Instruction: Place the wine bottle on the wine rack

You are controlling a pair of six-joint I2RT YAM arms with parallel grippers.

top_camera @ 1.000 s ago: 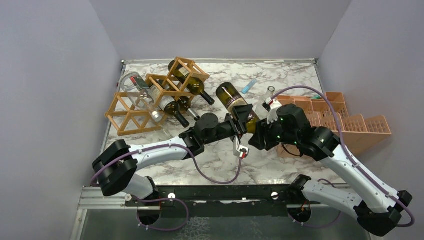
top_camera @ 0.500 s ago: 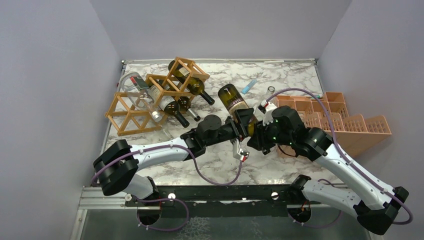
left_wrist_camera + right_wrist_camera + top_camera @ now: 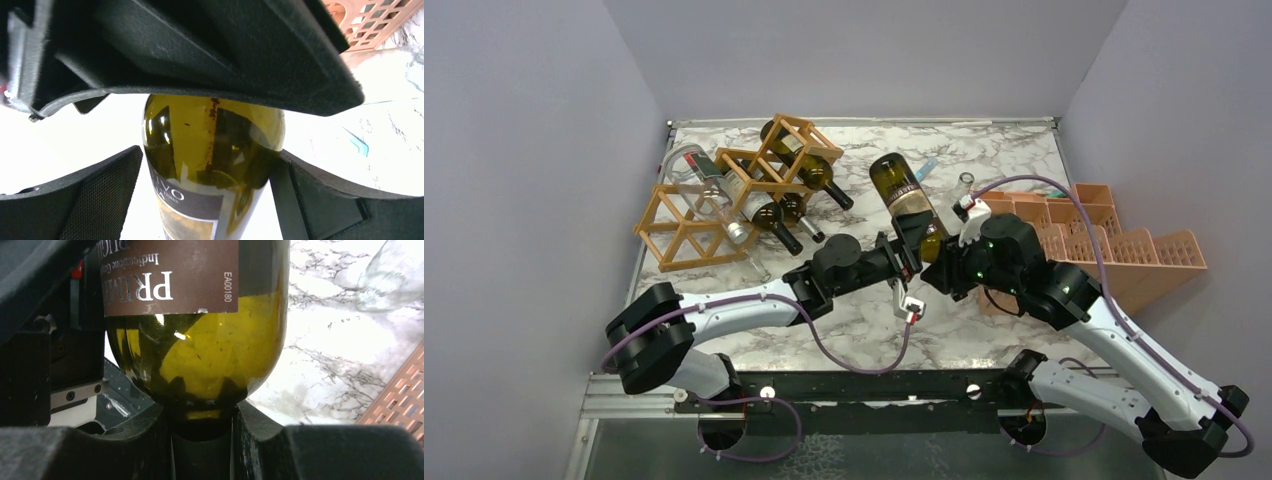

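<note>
Top external view: the wine bottle point(image 3: 896, 188) is tilted between the two arms right of the desk's point(image 3: 1014, 150) middle. Its base points far and slightly left, its neck runs near and right, and it looks raised off the marble. The left wrist view shows the left fingers point(image 3: 95, 195) open on both sides of the olive-green body just below the label. In the right wrist view the right fingers point(image 3: 262, 432) pinch the neck under the shoulder, with no gap showing. Only the right arm holds the bottle.

The wine rack point(image 3: 686, 232) stands at the far left of the desk, well apart from the bottle. Several dark bottles point(image 3: 816, 172) and a clear one point(image 3: 692, 165) already lie in its diamond openings. The openings at its near-left end look free. A salmon-pink crate point(image 3: 1139, 255) sits on the right.

This reads as a handover, with the placing step not yet begun. The next move probably calls for the left fingers to move clear while the right ones keep a firm grip. The bottle must then swing left, line up with a free opening and slide in without knocking the stored bottles.
</note>
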